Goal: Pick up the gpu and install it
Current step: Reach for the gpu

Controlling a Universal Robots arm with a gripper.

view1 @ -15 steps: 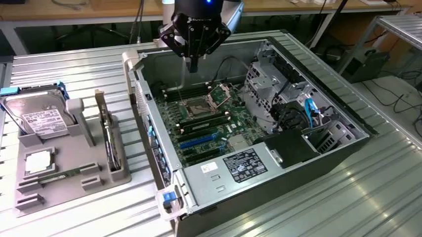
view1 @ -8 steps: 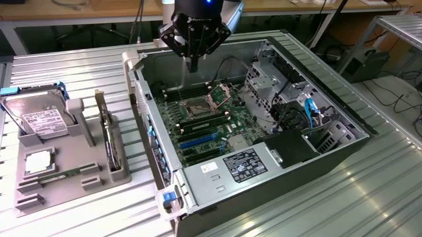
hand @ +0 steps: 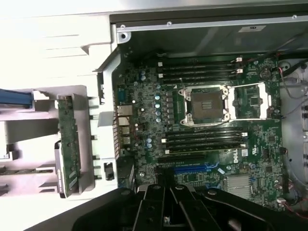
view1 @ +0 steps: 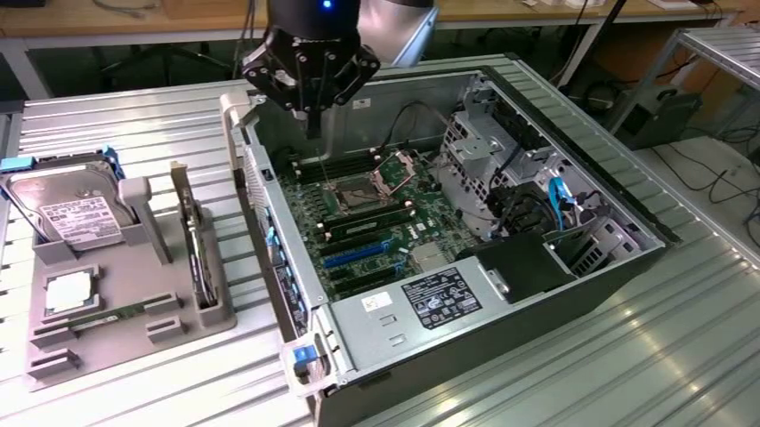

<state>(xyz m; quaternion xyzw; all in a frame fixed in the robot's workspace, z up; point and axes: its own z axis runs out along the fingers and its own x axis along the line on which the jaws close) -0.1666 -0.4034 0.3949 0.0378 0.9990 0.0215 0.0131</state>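
Power supply label [view1: 442, 300]: white print on black, but you can't read any of it.
Hard drive label [view1: 74, 220]: printed lines, too small for you to read.

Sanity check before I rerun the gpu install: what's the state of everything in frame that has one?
gripper: shut, holding nothing, above the computer case.
gpu: standing on edge in the grey holder, not picked up.
hard drive: seated in the holder.
computer case: lying on its side, side panel off.
CPU socket: lid open, no chip in it.
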